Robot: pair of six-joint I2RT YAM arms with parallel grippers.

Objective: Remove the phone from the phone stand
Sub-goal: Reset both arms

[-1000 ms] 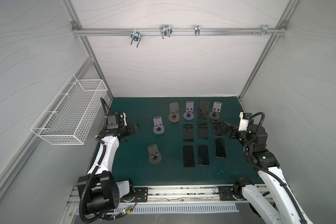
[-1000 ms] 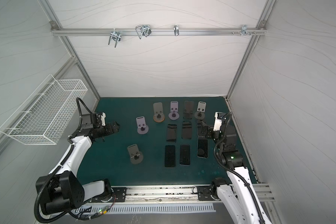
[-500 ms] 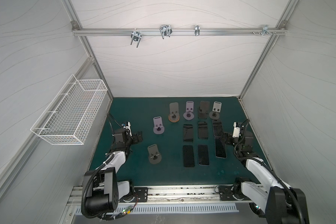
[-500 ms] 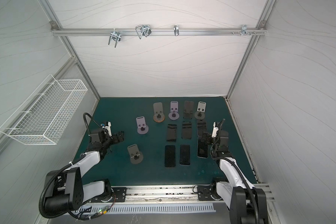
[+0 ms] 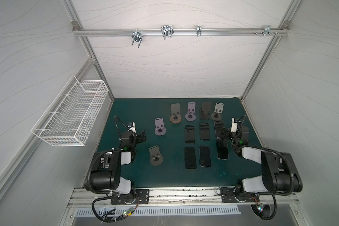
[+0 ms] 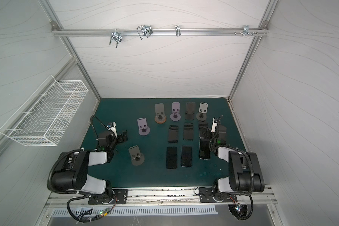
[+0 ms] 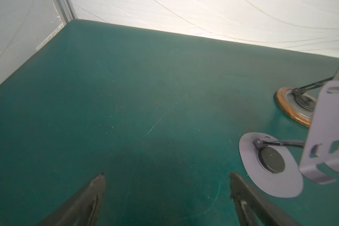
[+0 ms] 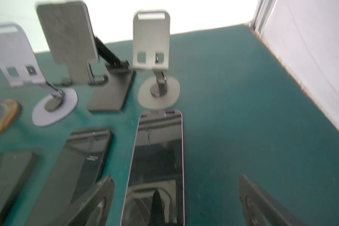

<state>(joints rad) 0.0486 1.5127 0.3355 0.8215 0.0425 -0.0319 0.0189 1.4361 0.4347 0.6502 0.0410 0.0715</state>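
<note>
Plainly left tool point(image 7: 166, 173) and right tool point(image 8: 176, 175) gape empty; blurred phone point(image 8: 157, 156) runs off-frame.

No text, label, brand, number or sign can be read in any view. The dark screen of the phone point(image 8: 157, 156) in the middle of the right wrist view shows only reflections. A small pale patch point(image 5: 108, 211) with dark marks, at the lower left of a top view beside the slotted strip point(image 5: 164, 211), is too small to make out.
</note>
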